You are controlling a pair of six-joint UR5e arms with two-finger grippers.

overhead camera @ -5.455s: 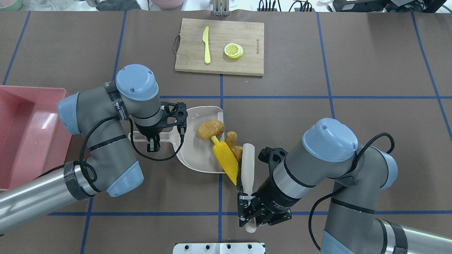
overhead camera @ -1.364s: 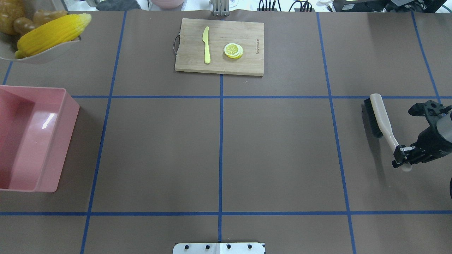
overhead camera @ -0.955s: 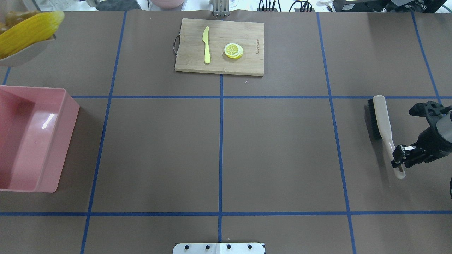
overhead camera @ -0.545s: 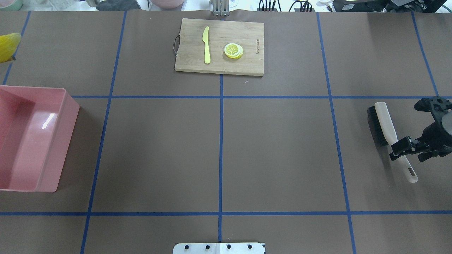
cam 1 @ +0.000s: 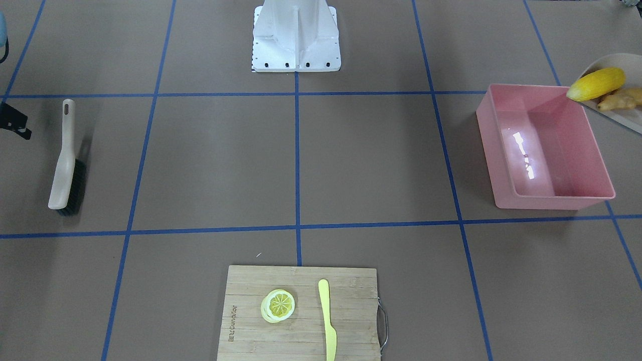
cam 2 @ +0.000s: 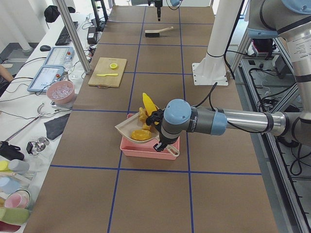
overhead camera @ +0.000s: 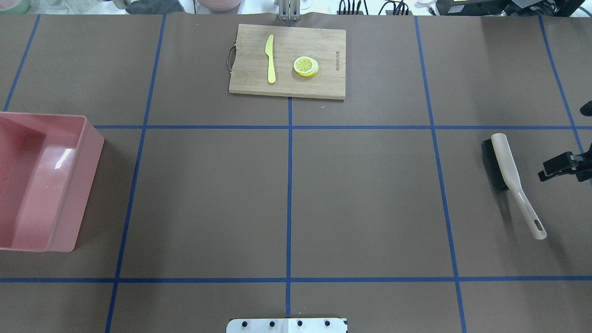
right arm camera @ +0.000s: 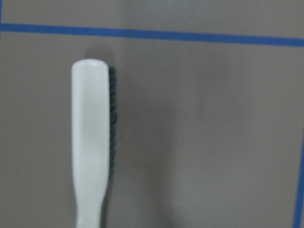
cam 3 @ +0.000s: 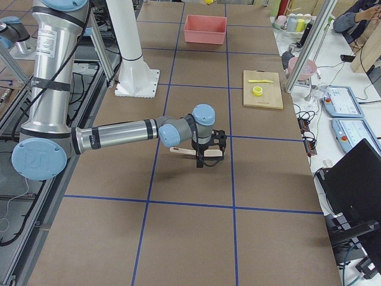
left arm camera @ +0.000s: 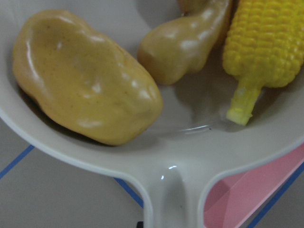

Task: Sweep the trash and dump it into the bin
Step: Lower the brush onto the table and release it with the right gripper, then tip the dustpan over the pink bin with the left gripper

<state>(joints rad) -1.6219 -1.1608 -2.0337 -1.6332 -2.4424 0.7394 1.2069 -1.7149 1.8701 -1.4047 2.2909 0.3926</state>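
My left gripper (cam 2: 160, 143) is shut on the handle of the beige dustpan (cam 2: 130, 130) and holds it in the air over the pink bin (cam 2: 150, 150). The corn cob (left arm camera: 266, 40), ginger root (left arm camera: 190, 40) and potato (left arm camera: 85, 78) lie in the pan (left arm camera: 175, 175). In the front view the pan (cam 1: 622, 113) with the corn (cam 1: 596, 84) hangs by the bin's (cam 1: 544, 200) corner, and the bin shows nothing inside. My right gripper (overhead camera: 550, 170) is open and empty at the table's right edge, beside the brush (overhead camera: 508, 175).
A wooden cutting board (overhead camera: 319, 83) with a pale yellow knife (overhead camera: 270, 58) and a lemon slice (overhead camera: 305, 66) lies at the back centre. The brush (cam 1: 65, 160) lies flat on the table. The robot's white base (cam 1: 296, 37) stands at the near edge.
My right gripper let go of the brush handle and drew back to the right, and the brush now lies on the table. The dustpan with the trash moved left out of the overhead view.
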